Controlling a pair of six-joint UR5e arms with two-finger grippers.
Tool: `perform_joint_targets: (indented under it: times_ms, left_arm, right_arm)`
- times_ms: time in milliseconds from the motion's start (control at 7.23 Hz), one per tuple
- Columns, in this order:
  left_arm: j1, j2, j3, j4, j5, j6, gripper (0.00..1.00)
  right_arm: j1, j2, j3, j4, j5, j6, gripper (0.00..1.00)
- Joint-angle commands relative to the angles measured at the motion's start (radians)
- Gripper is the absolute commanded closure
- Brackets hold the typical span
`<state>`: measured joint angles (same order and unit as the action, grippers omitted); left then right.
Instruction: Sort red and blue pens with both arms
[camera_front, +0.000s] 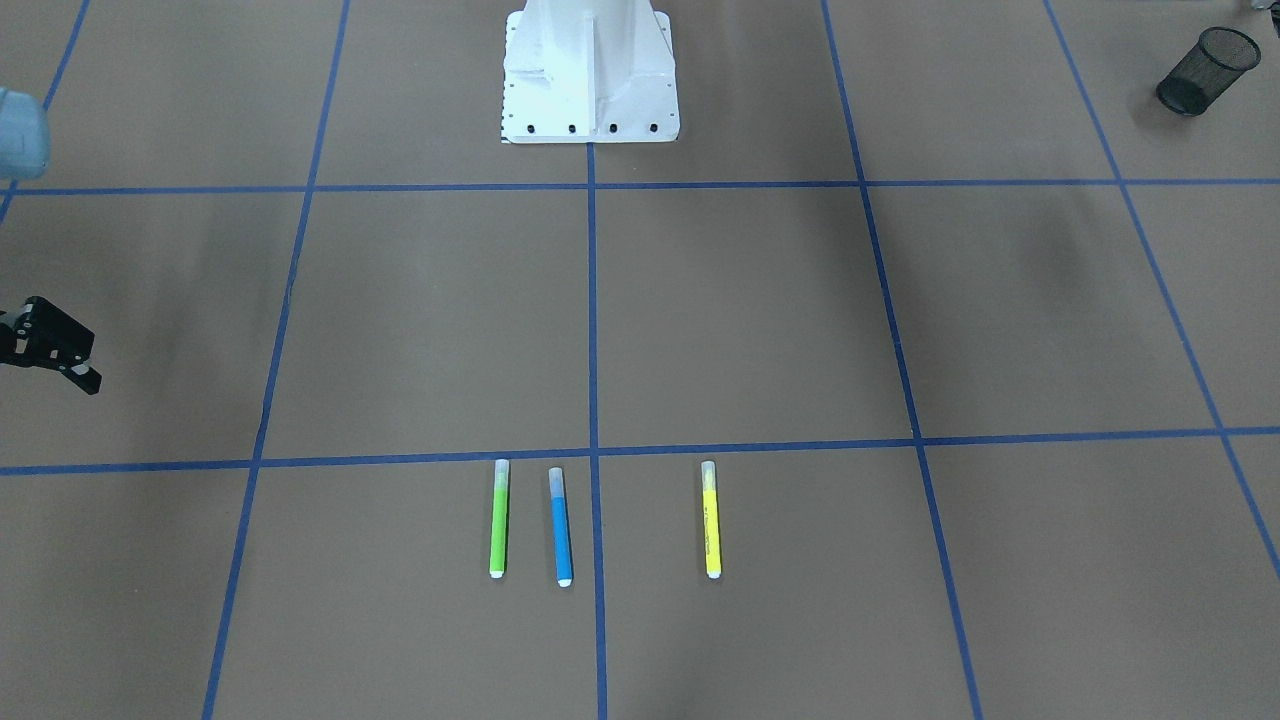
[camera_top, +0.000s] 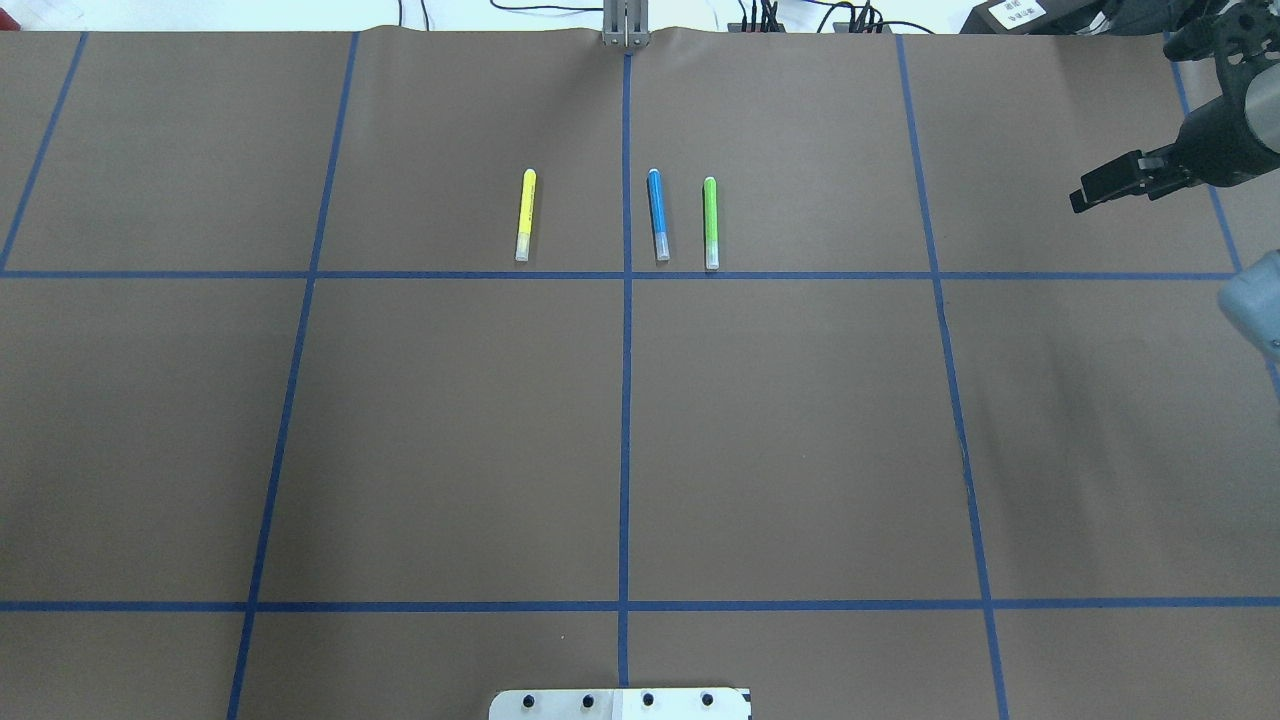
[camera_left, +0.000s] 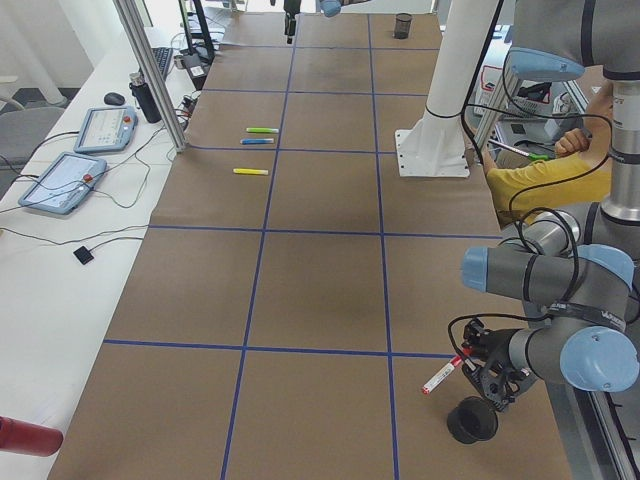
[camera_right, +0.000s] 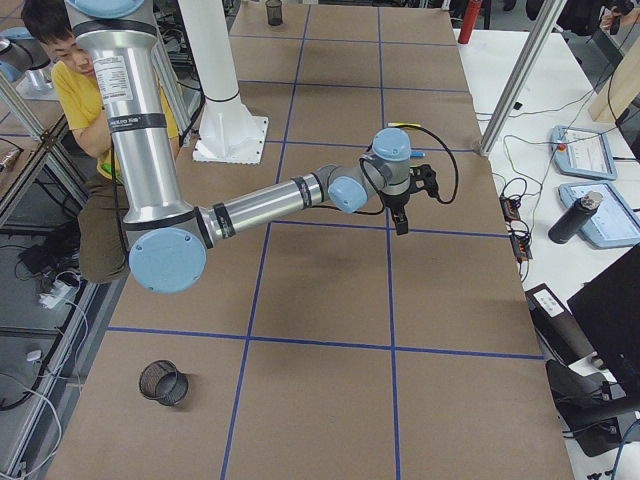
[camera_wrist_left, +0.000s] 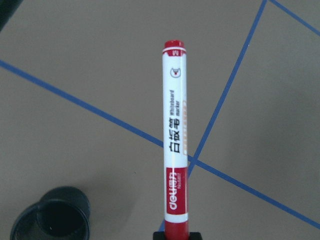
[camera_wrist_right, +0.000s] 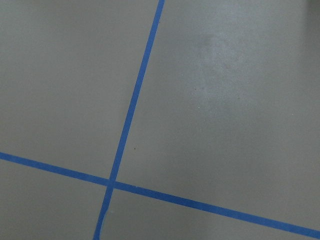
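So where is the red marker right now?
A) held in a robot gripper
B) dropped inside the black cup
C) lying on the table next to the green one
A: the left gripper is clamped on one red end of the red marker, which sticks out beside the black mesh cup, not in it.

Brown table (camera_wrist_right: 225, 100), crossing blue tape lines (camera_wrist_right: 111, 183)

This is a robotics lab. A long table (camera_top: 450, 430) covered in brown paper and marked off with a blue tape grid (camera_top: 626, 400) carries a white pedestal (camera_front: 590, 80) for silver-grey robot arms (camera_right: 140, 130). Aluminium frame posts (camera_left: 150, 75) and two teach pendants (camera_left: 105, 128) stand on the white side bench (camera_left: 40, 270). A person (camera_right: 75, 95) in a yellow shirt sits beside the rig.
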<state>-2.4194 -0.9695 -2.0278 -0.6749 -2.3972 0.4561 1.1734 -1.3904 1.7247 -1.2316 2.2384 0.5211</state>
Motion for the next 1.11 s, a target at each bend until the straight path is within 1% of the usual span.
perform_joint_targets:
  times_ms: [0, 277, 415, 553, 691, 830, 968]
  left_arm:
    - [-0.030, -0.020, 0.099, 0.144, -0.002, -0.070, 1.00]
    - [-0.056, -0.069, 0.115, 0.295, -0.002, -0.158, 1.00]
    - [-0.064, -0.072, 0.126, 0.319, -0.002, -0.244, 1.00]
    - [-0.066, -0.093, 0.180, 0.339, -0.002, -0.269, 1.00]
    - [-0.069, -0.130, 0.283, 0.337, 0.000, -0.267, 1.00]
    - [-0.070, -0.139, 0.338, 0.333, 0.000, -0.266, 1.00]
    - [-0.072, -0.138, 0.371, 0.328, 0.009, -0.261, 1.00]
  right_arm:
    - [0.000, -0.004, 0.001, 0.000, 0.000, 0.000, 0.00]
    - [0.000, 0.002, -0.002, 0.000, 0.001, -0.007, 0.00]
    - [0.000, 0.002, -0.002, 0.000, 0.003, -0.010, 0.00]
    - [0.002, 0.010, 0.004, -0.002, 0.015, -0.013, 0.00]
    - [0.002, 0.008, 0.006, 0.000, 0.010, -0.004, 0.00]
    - [0.002, 0.007, 0.007, 0.000, 0.010, -0.003, 0.00]
    - [0.002, 0.007, 0.007, 0.001, 0.007, -0.003, 0.00]
